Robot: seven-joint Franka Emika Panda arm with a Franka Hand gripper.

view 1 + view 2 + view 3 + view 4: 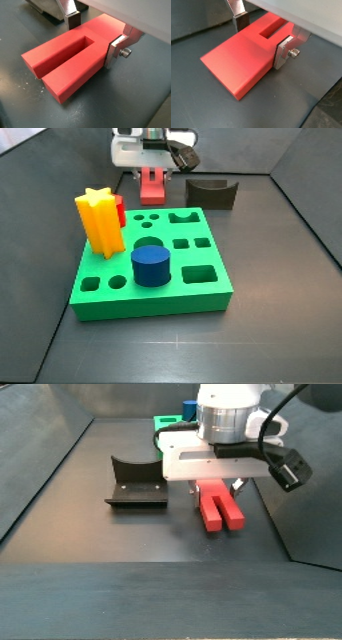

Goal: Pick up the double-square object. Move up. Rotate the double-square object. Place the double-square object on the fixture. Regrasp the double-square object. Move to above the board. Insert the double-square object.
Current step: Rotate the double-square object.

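On the dark floor at the far end of a side view, at about 12 o'clock from the board, the red block lies flat. The fixture sits just beside it, at its 3 o'clock. On the board stand a yellow star and a blue cylinder.

The end effector is down over the block, with one finger on one side and the other finger on the other side. The fingers press on the block's sides.

The block is long and bright red, with a deep slot at one end that makes two square legs. It looks smooth and hard.

What could go wrong: the fingers hold near the middle, but the long legs may still tip down when it goes up. If the grip is weak, the smooth block could slip.
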